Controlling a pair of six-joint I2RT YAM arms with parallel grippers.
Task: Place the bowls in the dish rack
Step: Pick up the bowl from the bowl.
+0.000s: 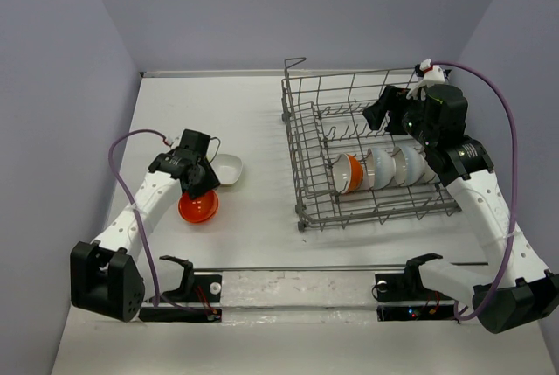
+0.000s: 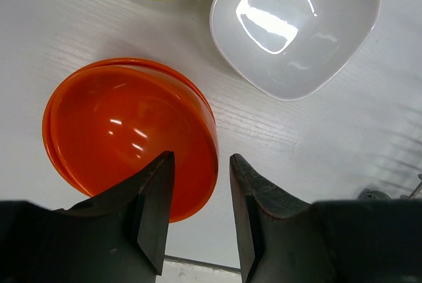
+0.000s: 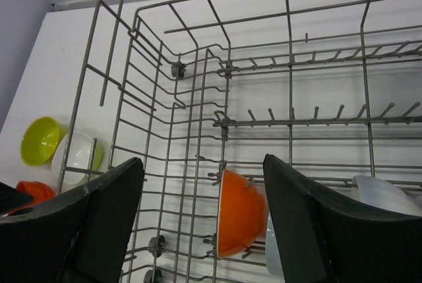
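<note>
Orange-red glossy round bowl [image 2: 119, 125]: centre its rim in the spread left tool [image 2: 202, 156], then pinch firmly. Right tool [image 3: 202, 159] hovers spread over the grey wire dish rack [image 3: 290, 123].

**Top external view:** a fixed camera, above and behind the arm bases [image 1: 105, 279], looks down and forward from afar over the whole worktop [image 1: 262, 130], both arms and the dish rack [image 1: 297, 148].

**Left wrist view:** looks nearly straight down past its own jaws, close above the worktop, onto the orange-red bowl [image 2: 119, 125] and the squarish white bowl [image 2: 297, 26]. Both bowls also show left of centre in the top view.

**Right wrist view:** looks obliquely down between its jaws into the rack from close range. The racked orange bowl [image 3: 241, 214] is shared with the top view, the yellow-green bowl [image 3: 39, 139] with the left wrist view.
</note>
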